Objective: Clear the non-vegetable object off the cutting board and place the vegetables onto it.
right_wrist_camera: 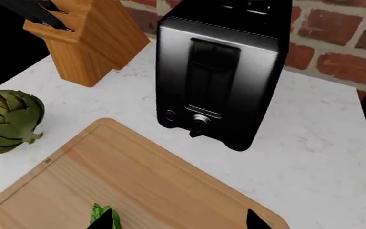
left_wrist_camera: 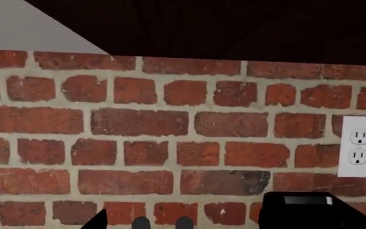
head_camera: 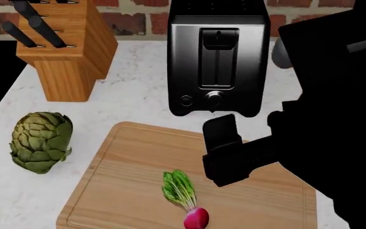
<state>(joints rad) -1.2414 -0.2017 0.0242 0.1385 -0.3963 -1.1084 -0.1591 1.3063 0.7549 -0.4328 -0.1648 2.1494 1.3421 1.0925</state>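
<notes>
Right gripper (right_wrist_camera: 179,220) hangs over the cutting board (head_camera: 132,167), jaws apart and empty, radish (head_camera: 196,218) lying on the board just below and in front of them; left gripper's state can't be told. Risk: closing on the floppy leaves, not the bulb, so it slips. Artichoke (head_camera: 41,141) sits off-board, well to the jaws' left.

Toaster (head_camera: 218,59), knife block (head_camera: 65,45) (brick backdrop (left_wrist_camera: 170,133))

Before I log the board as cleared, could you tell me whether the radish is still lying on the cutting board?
Yes, in the head view the radish lies on the cutting board, near its front edge, leaves pointing toward the toaster.
</notes>
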